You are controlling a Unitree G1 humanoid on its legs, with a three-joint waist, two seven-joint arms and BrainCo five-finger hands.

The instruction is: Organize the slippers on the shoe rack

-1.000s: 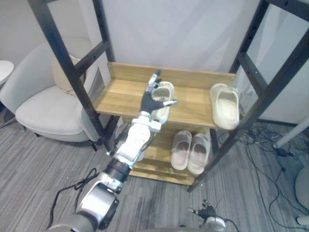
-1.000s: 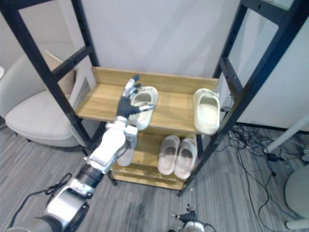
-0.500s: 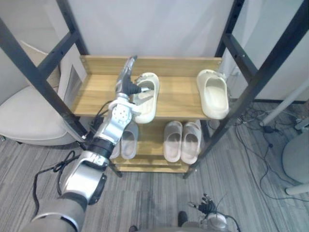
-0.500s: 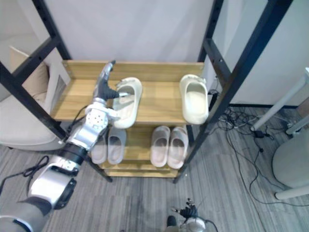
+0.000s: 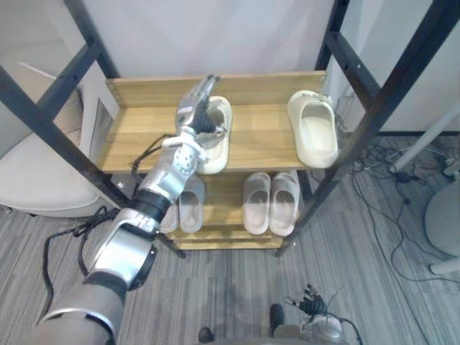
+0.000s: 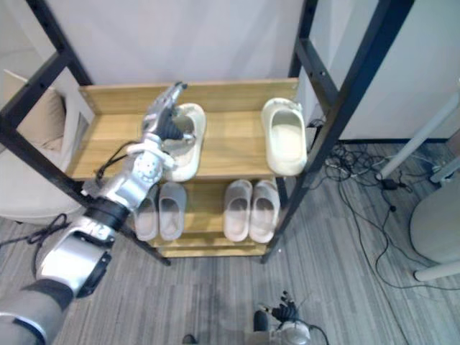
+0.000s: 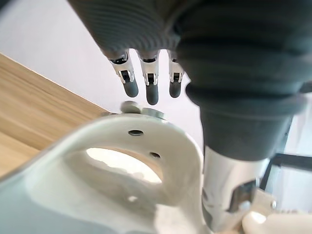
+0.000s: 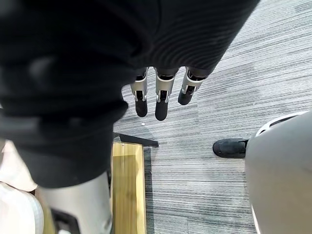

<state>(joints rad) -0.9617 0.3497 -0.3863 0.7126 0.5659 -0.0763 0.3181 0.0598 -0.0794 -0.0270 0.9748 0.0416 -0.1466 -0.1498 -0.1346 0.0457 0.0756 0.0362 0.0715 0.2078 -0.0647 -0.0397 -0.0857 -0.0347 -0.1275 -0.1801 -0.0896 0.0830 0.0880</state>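
Left hand (image 5: 195,115): fingers (image 7: 152,95) straight and close together, laid over the strap of a cream slipper (image 5: 218,145), tips pointing at the back board of the shoe rack (image 5: 140,136). The thumb goes down along the slipper's side. Can't tell if it presses the side.

That slipper lies on the rack's top shelf, about mid-shelf, sole down and lengthwise front to back. A second cream slipper (image 5: 314,133) is on the same shelf at its right end, well apart from the first, just beside the right-hand post, with its near end hanging over the front edge.

On the rack's lower shelf, a pale pair (image 5: 271,203) sits side by side and touching, right of centre. A grey pair (image 5: 183,208) sits to the left, partly behind the left arm.

A pale armchair (image 5: 32,172) stands left of the rack.

Right hand (image 8: 161,105): fingers straight and side by side, holding nothing, hanging over grey floor near the rack's foot.
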